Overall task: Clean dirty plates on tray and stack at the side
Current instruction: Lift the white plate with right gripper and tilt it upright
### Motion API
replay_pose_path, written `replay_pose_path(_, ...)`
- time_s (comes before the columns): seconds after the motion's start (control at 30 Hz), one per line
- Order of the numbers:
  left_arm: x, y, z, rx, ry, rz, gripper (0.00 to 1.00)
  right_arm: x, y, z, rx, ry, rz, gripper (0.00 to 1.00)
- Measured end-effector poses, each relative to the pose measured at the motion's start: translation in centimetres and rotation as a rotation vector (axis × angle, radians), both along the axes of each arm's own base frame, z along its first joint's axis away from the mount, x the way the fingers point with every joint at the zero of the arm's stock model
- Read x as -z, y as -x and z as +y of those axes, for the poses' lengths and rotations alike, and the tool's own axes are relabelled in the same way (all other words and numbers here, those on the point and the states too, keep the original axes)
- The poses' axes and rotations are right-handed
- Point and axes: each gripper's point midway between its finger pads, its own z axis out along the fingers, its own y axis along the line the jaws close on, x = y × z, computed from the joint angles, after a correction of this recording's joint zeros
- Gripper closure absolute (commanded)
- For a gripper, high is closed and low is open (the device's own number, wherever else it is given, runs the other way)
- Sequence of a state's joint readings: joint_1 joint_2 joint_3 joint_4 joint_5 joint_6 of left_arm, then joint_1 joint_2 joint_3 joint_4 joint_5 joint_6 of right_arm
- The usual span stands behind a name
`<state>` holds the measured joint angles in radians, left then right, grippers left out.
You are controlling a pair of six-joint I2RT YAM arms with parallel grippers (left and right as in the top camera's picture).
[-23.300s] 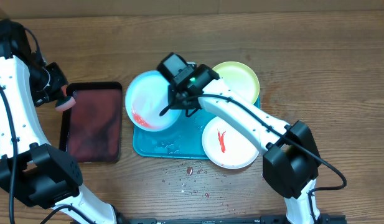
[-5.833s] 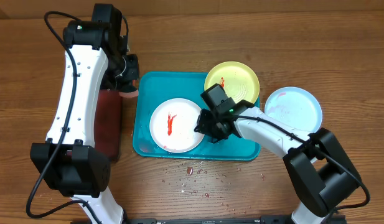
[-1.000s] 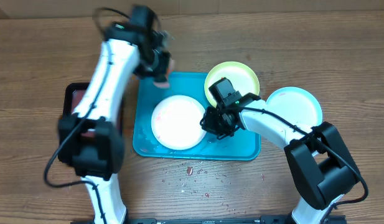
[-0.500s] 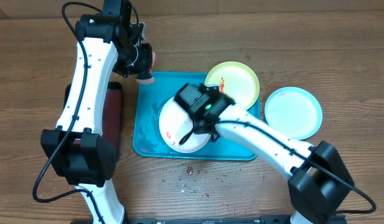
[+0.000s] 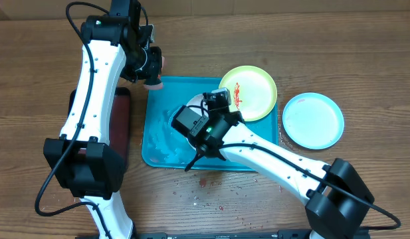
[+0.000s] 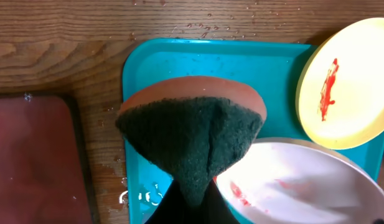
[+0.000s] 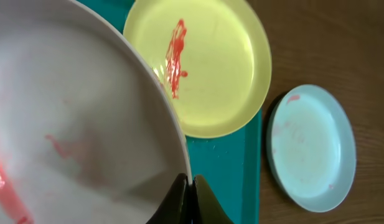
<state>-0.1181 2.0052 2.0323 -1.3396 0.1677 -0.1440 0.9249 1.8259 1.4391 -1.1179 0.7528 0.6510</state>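
while the light-blue plate sits at 3 o'clock off the tray, approx 1 of 3 looks done: right gripper pinches the white plate by its rim over it w/ faint red left; yellow-green plate at 1 o'clock is unwiped; left gripper clamps a sponge at 11.

The blue plate, which the right claw held up over the tray some twenty seconds ago, now lies on the worktop near its right edge. The white plate was then at the tray's front right with a bold red streak. It moved to the tray's left half, and the streak thinned to smears. It is now lifted and tilted, its rim pinched in the right claw, whose arm swung over it within the last second. The left claw brought the sponge from the worktop's left edge to the tray's back-left corner.
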Motion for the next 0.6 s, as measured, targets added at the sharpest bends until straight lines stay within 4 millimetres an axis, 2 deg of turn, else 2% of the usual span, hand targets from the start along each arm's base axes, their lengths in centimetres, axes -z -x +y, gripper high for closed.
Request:
replay_pose_path(0.17,0.0,0.1,0.1,-0.001,-0.004,0.003,0.96,-3.4,-0.1,-0.1,-0.015,0.011,-0.121,0.96)
replay_pose_path(0.23,0.0,0.1,0.1,-0.002,-0.005,0.003,0.96,-5.9,0.2,-0.1,-0.027,0.001,-0.198,0.96)
replay_pose_path(0.43,0.1,0.2,0.2,-0.002,-0.008,0.007,0.96,-9.6,1.1,0.5,-0.061,-0.007,-0.320,0.96)
replay_pose_path(0.6,0.1,0.2,0.2,-0.002,-0.009,0.007,0.96,-12.4,1.9,1.0,-0.089,0.067,-0.468,0.96)
